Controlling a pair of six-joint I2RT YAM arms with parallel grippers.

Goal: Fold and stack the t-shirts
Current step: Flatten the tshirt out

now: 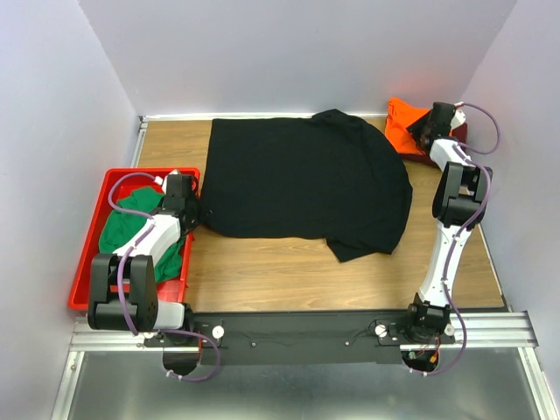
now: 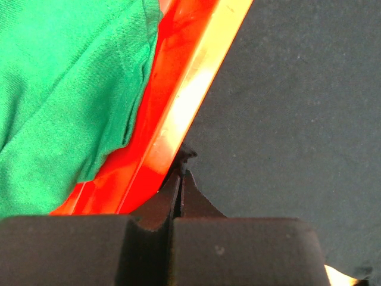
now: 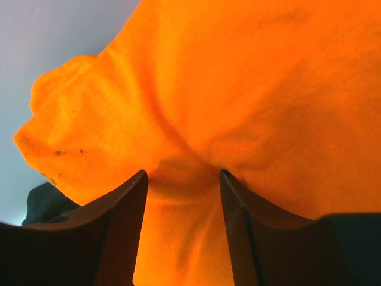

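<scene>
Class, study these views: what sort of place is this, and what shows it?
Probably a robotics lab test cell: plain pale walls box in a wooden table, and the left arm and right arm are bolted to a black metal bar at its near edge.

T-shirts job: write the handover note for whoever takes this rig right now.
Left gripper: shut, at the left edge of the black shirt, beside the red tray; whether it pinches cloth is unclear.
Right gripper: jaws apart with the folded orange shirt between them, far right corner; grip unclear.
Black shirt lies spread on the table; green shirt is crumpled in the tray.
Done: orange shirt folded and stacked on a dark red one.
Left: fold the black and green shirts, then stack them.
</scene>
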